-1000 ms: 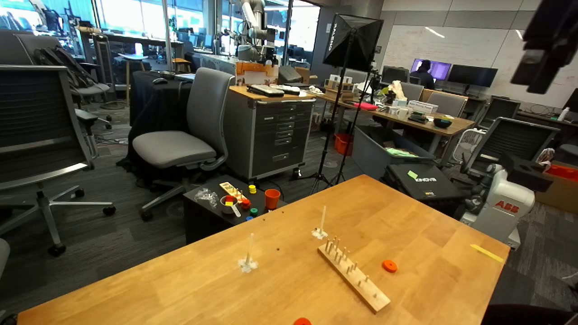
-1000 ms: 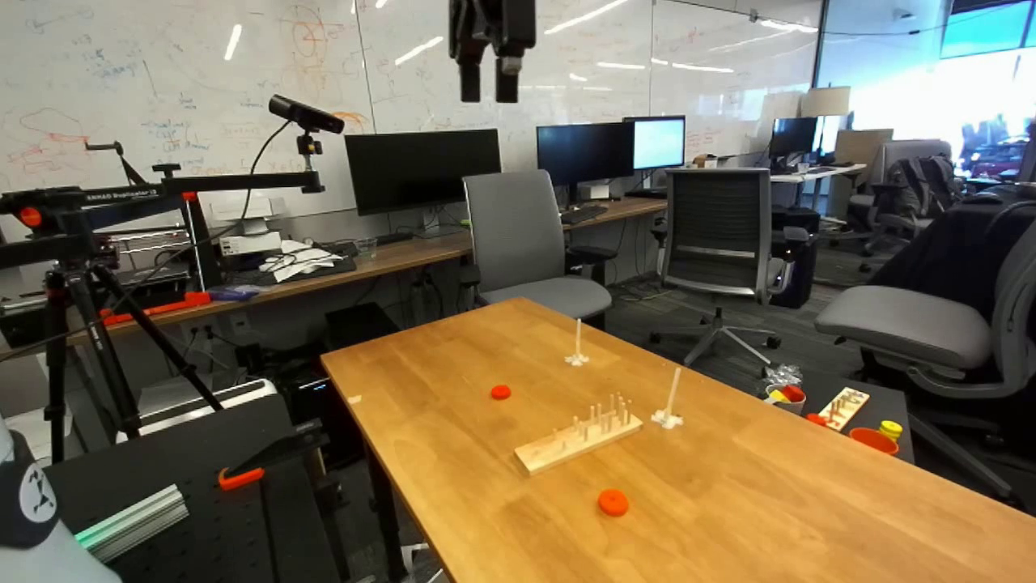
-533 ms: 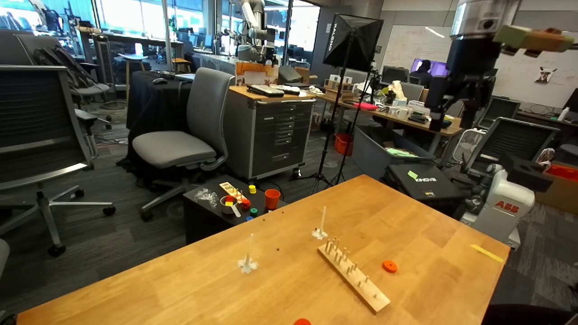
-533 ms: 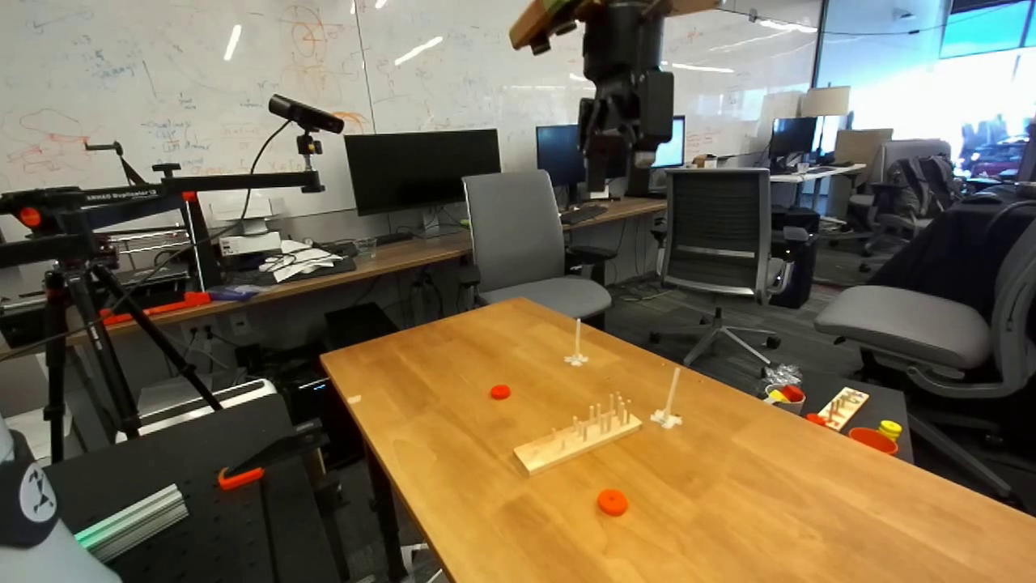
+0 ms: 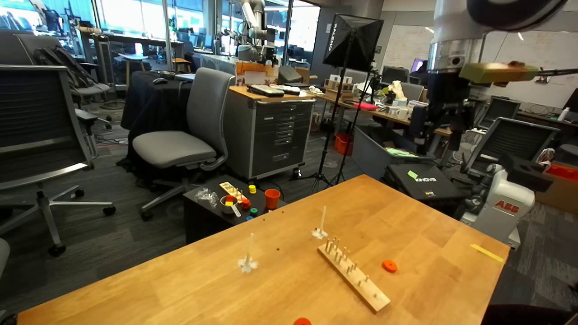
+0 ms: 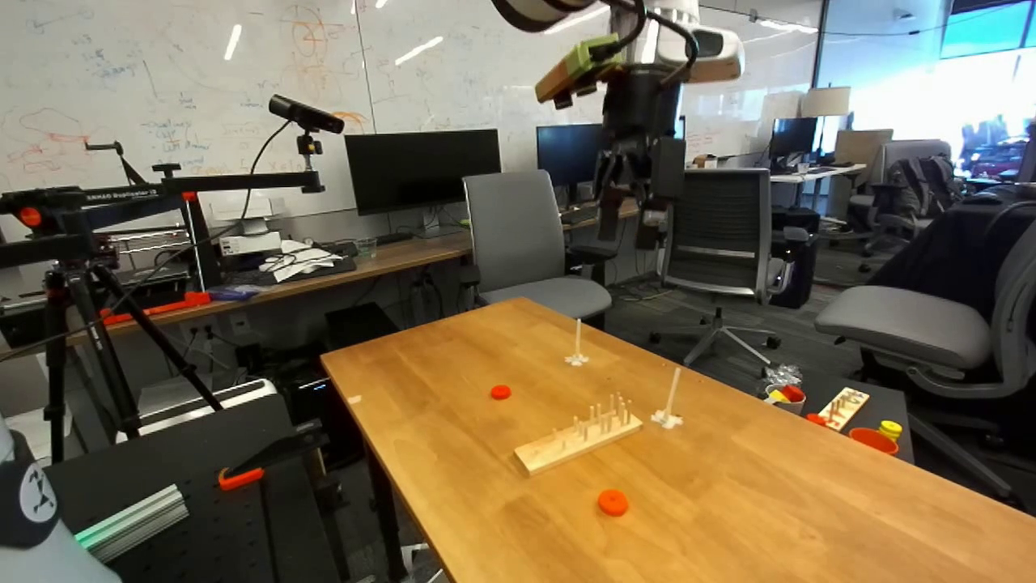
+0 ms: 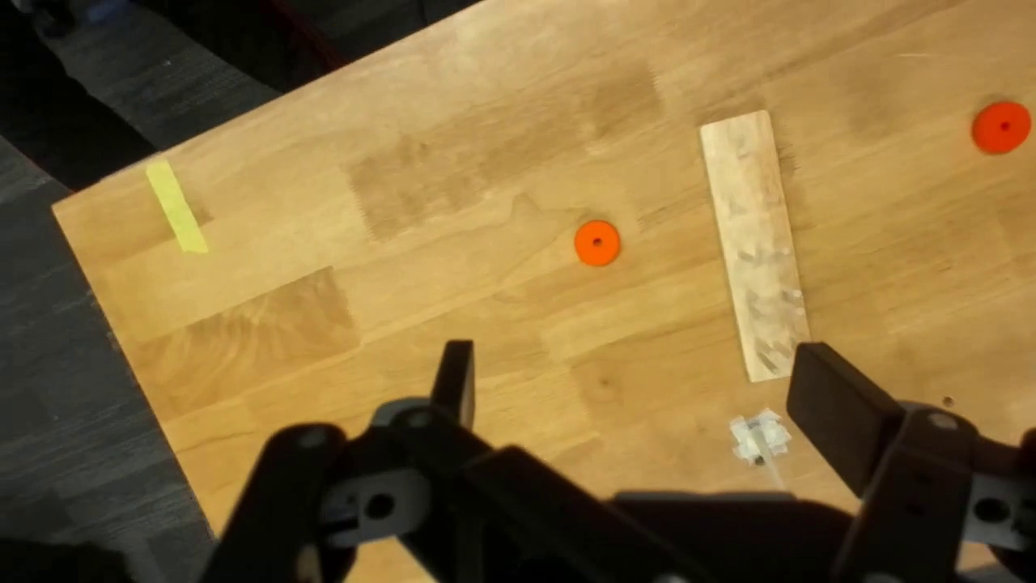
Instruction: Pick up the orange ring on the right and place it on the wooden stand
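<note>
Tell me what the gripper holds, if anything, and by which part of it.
Nothing is held: the gripper stands open, and both rings lie on the table.

Daylight is pouring through the windows (image 5: 124, 19) at the upper left of an exterior view and is bleaching them blue-white, while the floor (image 5: 122, 239) is lying dim. In an exterior view, streaks of glare are crossing the whiteboard (image 6: 405, 89). In the wrist view the surface (image 7: 486, 186) is showing bright, the claw (image 7: 635, 376) is looking dark and soft-edged, and the pegs (image 7: 753, 304) of the wooden stand (image 7: 745, 219) are appearing blurred.
</note>
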Robot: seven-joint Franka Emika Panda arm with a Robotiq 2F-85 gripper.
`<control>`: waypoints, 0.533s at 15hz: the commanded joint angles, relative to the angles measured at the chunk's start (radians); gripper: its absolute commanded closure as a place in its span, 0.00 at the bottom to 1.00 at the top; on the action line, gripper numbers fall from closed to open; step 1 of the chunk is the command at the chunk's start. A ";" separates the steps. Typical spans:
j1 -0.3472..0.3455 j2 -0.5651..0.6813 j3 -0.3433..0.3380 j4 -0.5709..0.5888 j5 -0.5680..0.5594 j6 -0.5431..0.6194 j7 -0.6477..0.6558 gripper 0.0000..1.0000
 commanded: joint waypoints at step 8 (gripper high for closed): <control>0.048 0.463 -0.094 0.166 0.016 0.008 0.157 0.00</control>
